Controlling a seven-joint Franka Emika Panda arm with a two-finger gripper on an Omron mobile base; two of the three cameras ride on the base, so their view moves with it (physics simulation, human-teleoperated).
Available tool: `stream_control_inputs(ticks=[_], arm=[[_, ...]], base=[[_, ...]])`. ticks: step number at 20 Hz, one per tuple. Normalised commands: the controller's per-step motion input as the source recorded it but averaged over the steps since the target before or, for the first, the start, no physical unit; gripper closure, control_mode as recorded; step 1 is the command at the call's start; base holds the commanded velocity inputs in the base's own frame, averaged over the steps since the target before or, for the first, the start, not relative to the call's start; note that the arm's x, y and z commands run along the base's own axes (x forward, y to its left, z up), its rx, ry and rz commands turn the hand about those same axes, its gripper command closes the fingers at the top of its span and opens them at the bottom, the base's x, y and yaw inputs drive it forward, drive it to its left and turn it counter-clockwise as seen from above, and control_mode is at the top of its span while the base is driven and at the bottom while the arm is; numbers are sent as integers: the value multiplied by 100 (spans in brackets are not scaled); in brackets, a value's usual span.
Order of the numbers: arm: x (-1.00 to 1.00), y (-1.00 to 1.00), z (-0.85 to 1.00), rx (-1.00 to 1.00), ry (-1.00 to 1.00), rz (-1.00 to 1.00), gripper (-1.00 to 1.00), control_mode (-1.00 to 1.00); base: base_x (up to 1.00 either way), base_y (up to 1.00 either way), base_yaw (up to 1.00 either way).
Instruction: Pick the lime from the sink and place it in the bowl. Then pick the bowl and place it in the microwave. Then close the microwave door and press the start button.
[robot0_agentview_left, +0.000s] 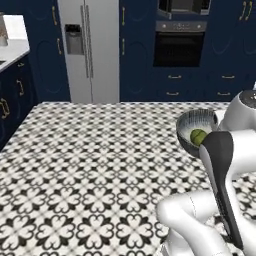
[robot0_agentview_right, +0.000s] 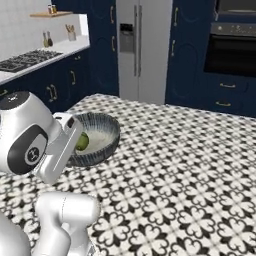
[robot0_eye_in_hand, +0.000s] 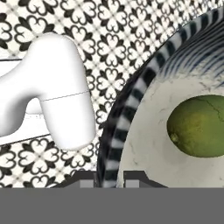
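Open patterned floor (robot0_agentview_left: 90, 170) lies ahead of the bowl (robot0_agentview_left: 192, 122), the fridge (robot0_agentview_left: 89, 50) and oven (robot0_agentview_left: 179, 45) well beyond; only the lime (robot0_eye_in_hand: 199, 127) occupies the bowl's cavity.

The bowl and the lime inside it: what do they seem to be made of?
The bowl looks like glazed ceramic: a smooth pale inside and a striped dark-and-white rim; this is only a guess. The lime looks like real fruit, with matte, slightly mottled yellow-green skin.
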Motion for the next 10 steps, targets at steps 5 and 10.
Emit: stream_control_inputs(ticks=[5,10], arm=[[0,0,0,0,0,0,100,100],[0,0,0,0,0,0,100,100]], base=[[100,-68,-2],[100,-55,0]])
